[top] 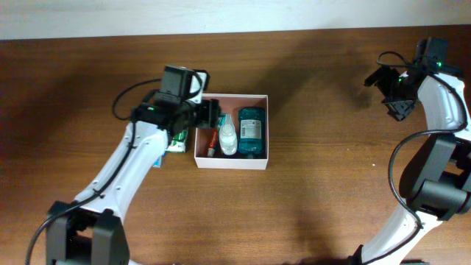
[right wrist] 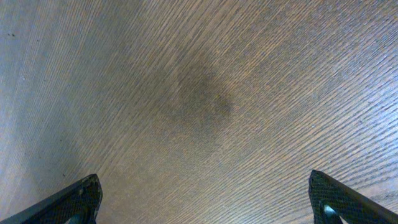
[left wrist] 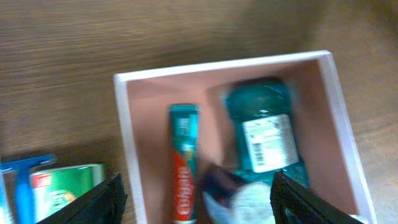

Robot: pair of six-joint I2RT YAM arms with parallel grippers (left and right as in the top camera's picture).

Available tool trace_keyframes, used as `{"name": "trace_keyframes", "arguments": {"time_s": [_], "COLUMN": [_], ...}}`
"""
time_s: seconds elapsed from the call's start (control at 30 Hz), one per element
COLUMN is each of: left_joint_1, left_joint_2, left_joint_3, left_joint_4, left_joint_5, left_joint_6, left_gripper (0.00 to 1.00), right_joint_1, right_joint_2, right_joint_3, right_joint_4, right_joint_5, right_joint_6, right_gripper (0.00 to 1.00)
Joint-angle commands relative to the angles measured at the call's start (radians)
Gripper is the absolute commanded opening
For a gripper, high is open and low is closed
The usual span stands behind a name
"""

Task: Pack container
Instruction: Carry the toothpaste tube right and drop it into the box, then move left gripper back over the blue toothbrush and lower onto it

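Three toiletries (top: 229, 136) in the container (top: 232, 163)

A robot test bench, more lab than home

Two white-and-black machines, the left arm (top: 129, 158) and the right arm (top: 441, 96), rise from the near edge of a dark wood-grain tabletop (top: 324, 110), with black cables (top: 115, 104) looping loose off their joints. A pale strip (top: 147, 18) runs along the far edge; whether it is wall or floor I cannot tell. The only household touch is toiletries: a white-walled cardboard container (top: 231, 162) holding a toothpaste tube (top: 212, 140) and a teal bottle (top: 251, 131), set out on the wood between the arms
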Motion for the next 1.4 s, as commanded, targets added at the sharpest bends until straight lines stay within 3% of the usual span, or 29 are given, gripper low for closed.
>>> {"name": "trace_keyframes", "arguments": {"time_s": [0.0, 0.17, 0.3, 0.47, 0.67, 0.7, 0.73, 0.77, 1.07, 1.13, 1.2, 1.37], "left_joint_1": [0.08, 0.176, 0.222, 0.231, 0.232, 0.232, 0.232, 0.234, 0.286, 0.298, 0.303, 0.303], "left_joint_2": [-0.063, -0.062, -0.061, -0.048, -0.001, 0.008, 0.018, 0.028, 0.102, 0.104, 0.104, 0.114], "left_joint_3": [0.001, -0.002, -0.024, -0.06, -0.068, -0.068, -0.068, -0.068, -0.068, -0.068, -0.068, -0.068], "left_joint_4": [-0.029, -0.108, -0.138, -0.136, -0.114, -0.114, -0.114, -0.113, -0.112, -0.114, -0.115, -0.114], "left_joint_5": [-0.006, -0.021, -0.121, -0.216, -0.227, -0.227, -0.227, -0.227, -0.222, -0.207, -0.192, -0.169], "left_joint_6": [-0.001, -0.001, -0.001, -0.002, -0.002, -0.002, -0.002, -0.002, -0.002, -0.002, -0.002, -0.002], "left_gripper": [0.75, 0.76, 0.8, 0.82, 0.82, 0.86, 0.97, 1.0, 0.99, 0.9, 0.69, 0.48], "right_joint_1": [-0.005, -0.005, -0.005, -0.005, -0.005, -0.005, -0.005, -0.005, -0.005, -0.005, -0.005, -0.005], "right_joint_2": [-0.002, -0.002, -0.002, -0.002, -0.002, -0.002, -0.002, -0.002, -0.002, -0.002, -0.002, -0.002], "right_joint_3": [0.003, 0.003, 0.003, 0.003, 0.003, 0.003, 0.003, 0.003, 0.003, 0.003, 0.003, 0.003], "right_joint_4": [0.0, 0.0, 0.0, 0.0, 0.0, 0.0, 0.0, 0.0, 0.0, 0.0, 0.0, 0.0], "right_joint_5": [0.013, 0.013, 0.013, 0.013, 0.013, 0.013, 0.013, 0.013, 0.013, 0.013, 0.013, 0.013], "right_joint_6": [-0.006, -0.006, -0.006, -0.006, -0.006, -0.006, -0.006, -0.006, -0.006, -0.006, -0.006, -0.006], "right_gripper": [0.99, 0.99, 0.99, 0.99, 1.0, 0.99, 0.99, 0.99, 0.99, 0.99, 0.99, 0.99]}}
